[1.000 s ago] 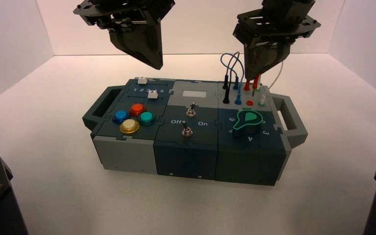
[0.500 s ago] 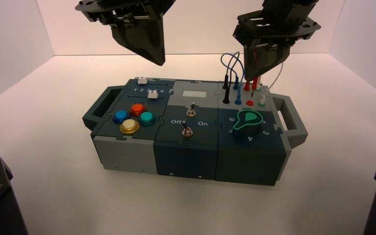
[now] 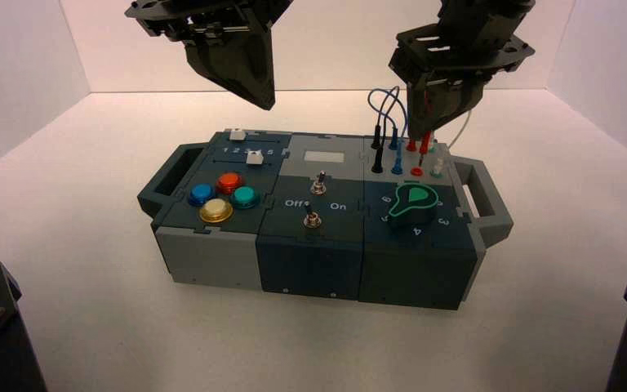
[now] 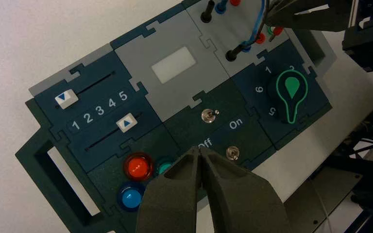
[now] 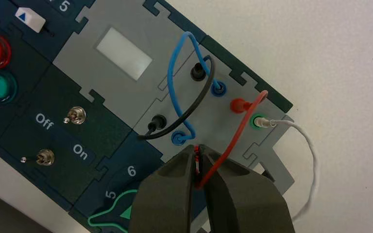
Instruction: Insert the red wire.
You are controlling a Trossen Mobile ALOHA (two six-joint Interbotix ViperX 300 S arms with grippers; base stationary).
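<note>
Plug of red wire points down, nearly upright.

Your pale bench carries the box directly, its two side handles jutting left and right.

Bright pale surroundings (soft shadow beneath the box).

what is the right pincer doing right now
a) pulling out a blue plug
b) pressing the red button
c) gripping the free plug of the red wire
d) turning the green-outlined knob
c: the right pincer is closed on one end of the red wire, while the wire's other plug sits in its socket.
</note>
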